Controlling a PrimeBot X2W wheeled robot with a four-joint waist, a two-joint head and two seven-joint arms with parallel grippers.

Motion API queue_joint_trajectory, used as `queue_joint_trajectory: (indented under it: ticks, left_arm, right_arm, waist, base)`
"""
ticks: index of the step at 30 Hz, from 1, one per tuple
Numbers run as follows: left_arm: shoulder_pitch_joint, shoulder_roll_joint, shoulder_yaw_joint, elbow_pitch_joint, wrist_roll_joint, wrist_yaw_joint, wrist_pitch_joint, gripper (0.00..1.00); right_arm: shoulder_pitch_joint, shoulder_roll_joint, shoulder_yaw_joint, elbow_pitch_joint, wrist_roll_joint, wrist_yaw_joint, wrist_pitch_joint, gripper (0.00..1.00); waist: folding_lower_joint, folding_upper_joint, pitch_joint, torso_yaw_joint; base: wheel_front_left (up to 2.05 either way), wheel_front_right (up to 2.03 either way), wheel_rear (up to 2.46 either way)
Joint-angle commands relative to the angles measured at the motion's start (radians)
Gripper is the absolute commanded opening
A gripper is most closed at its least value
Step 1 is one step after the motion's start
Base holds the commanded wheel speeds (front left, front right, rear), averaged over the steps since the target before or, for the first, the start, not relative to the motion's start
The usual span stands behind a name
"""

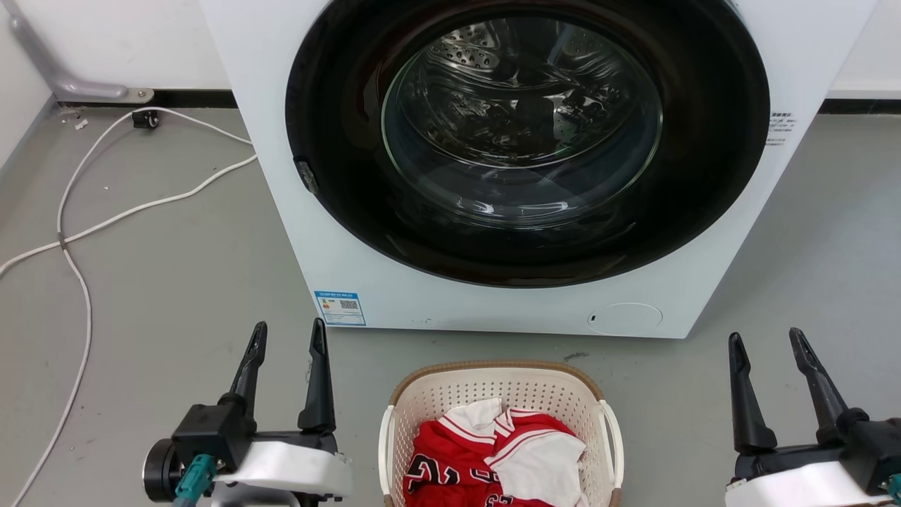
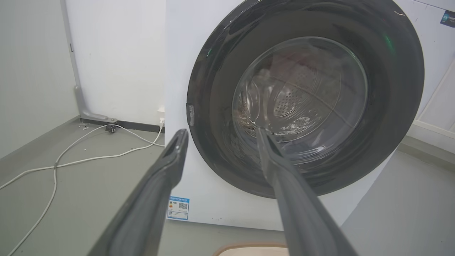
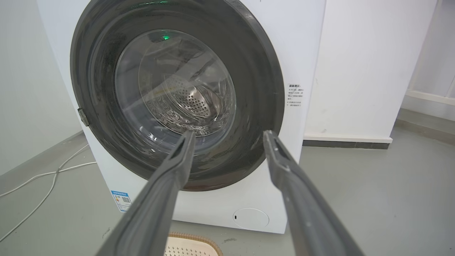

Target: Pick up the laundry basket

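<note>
Left jaws and right jaws wide apart, empty, one to each side of the basket [image 1: 493,369] on the floor [image 1: 176,296], just before the washer [image 1: 493,313]. Probably light, fairly stiff, though perforated plastic apt to flex; soft clothes [image 1: 486,451] inside. Best taken by both white side handles [image 1: 386,436], lifted level. Smooth grey floor; loose cable [image 1: 77,232] well off left.

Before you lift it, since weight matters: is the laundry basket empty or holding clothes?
Holding clothes: red-and-white garments lie piled inside the laundry basket. How full, cannot tell; its near end is cut off.
</note>
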Motion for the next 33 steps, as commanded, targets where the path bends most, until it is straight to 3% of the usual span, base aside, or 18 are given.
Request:
queue_joint_trajectory:
  ticks: [1,14,33]
  left_arm:
    - [0.011,0.002,-0.004,-0.007,0.026,0.006,-0.01,1.0]
    - [0.02,0.002,-0.015,-0.009,0.114,0.018,-0.034,1.0]
    - [0.02,0.002,-0.015,0.002,0.106,0.022,-0.032,1.0]
  right_arm:
    - [0.009,-0.003,0.001,-0.01,-0.024,0.0,-0.01,1.0]
    - [0.027,-0.003,0.004,-0.016,-0.116,0.0,-0.033,1.0]
    - [0.027,-0.003,0.008,-0.001,-0.104,0.0,-0.031,1.0]
  waist:
    - [-0.0001,0.0,0.001,0.0]
    - [-0.0001,0.0,0.004,0.002]
    - [-0.0001,0.0,0.005,0.001]
  base:
    - [0.0,0.0,0.0]
    - [0.0,0.0,0.0]
    - [0.0,0.0,0.0]
